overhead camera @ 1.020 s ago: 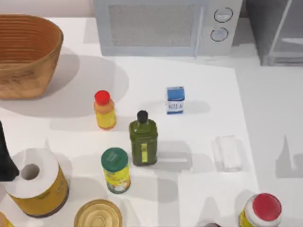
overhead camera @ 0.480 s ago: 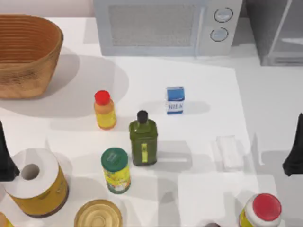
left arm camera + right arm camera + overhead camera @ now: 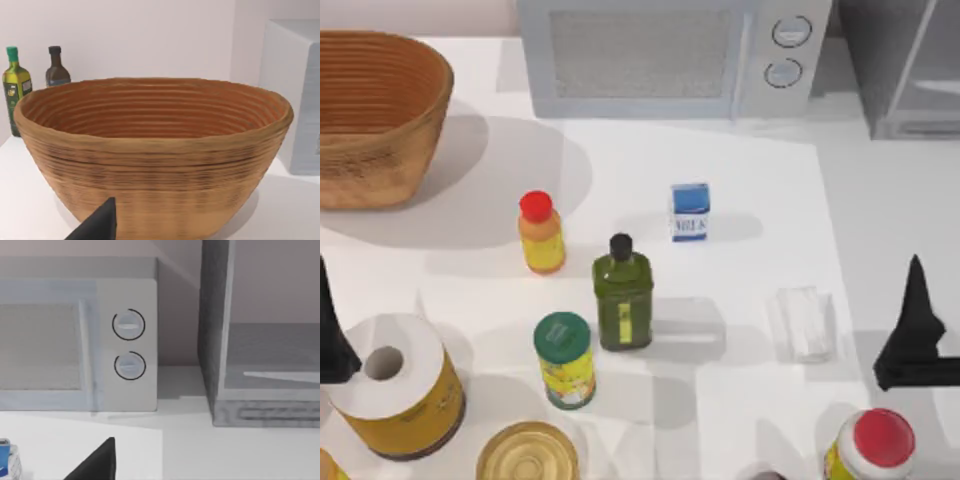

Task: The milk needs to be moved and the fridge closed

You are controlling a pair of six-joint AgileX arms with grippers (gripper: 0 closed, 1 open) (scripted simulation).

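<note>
White table [image 3: 880, 230] carries milk [image 3: 689, 211], microwave [image 3: 670, 55], basket [image 3: 375, 115], perhaps 8 containers.

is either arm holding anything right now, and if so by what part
Nothing is held. The right end effector hangs over bare table right of the milk, apart from it; the left end effector sits at the table's left edge, near the paper roll.

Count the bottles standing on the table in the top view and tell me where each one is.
2: the orange bottle with a red cap stands left of centre, and the green bottle stands just right of it and nearer the camera. Others may lie outside the frame.
</note>
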